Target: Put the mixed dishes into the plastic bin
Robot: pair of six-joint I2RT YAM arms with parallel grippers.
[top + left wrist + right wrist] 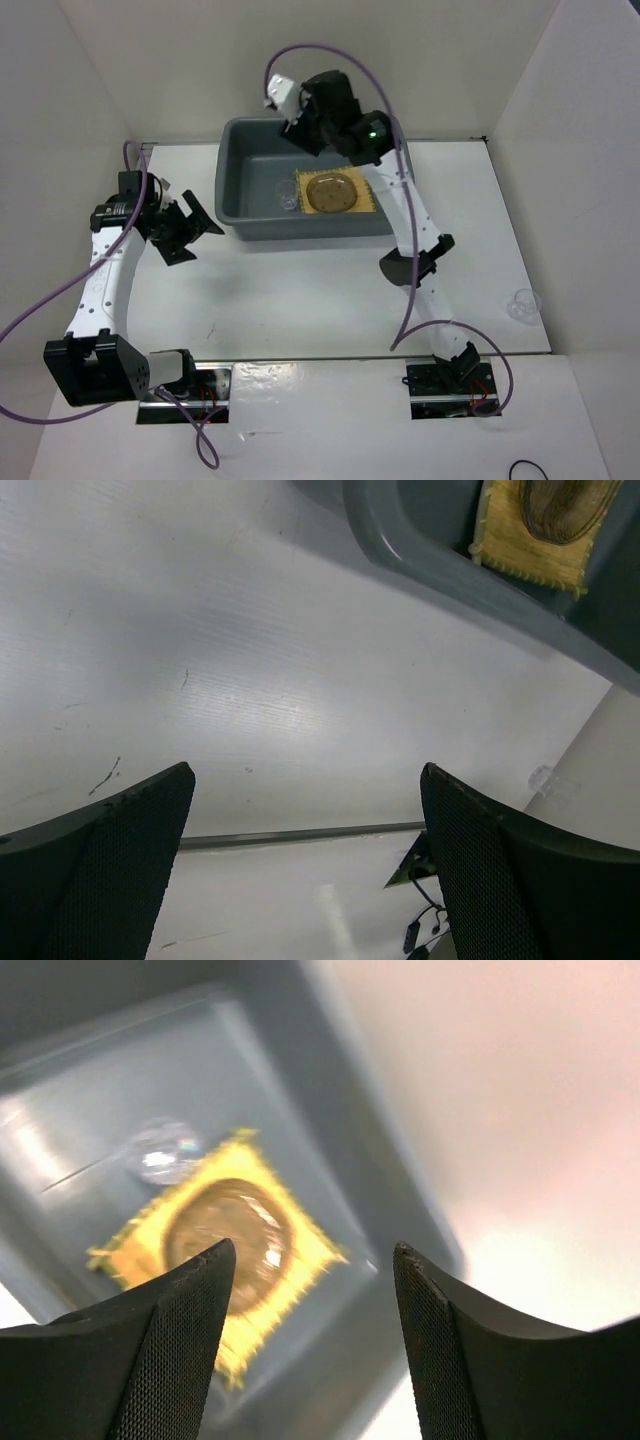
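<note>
Plastic bin (300, 228): sits at 12 o'clock on the counter (300, 300) in the top view. It holds the yellow mat (520, 555) with a brownish clear plate (331, 192) lying on it. A small clear cup (289, 199) stands just beside the mat's 9 o'clock edge.
Dish outside the bin: one clear dish (523, 303) stands at the counter's 3 o'clock edge, well apart from the bin.
Right hand (312, 1252): fingers spread with nothing between them, hovering above the far side of the bin and looking down on the mat.
Left hand (306, 772): also spread and empty, over bare counter near the bin's 8 o'clock corner.
Key relation: from your right hand the dish lies toward 4 o'clock. From your left it lies toward 3 o'clock, across the whole counter. The right arm's base is the nearer one, so the right looks like the arm to use.
Long axis: the dish is round and has none, so any finger angle should suit.
</note>
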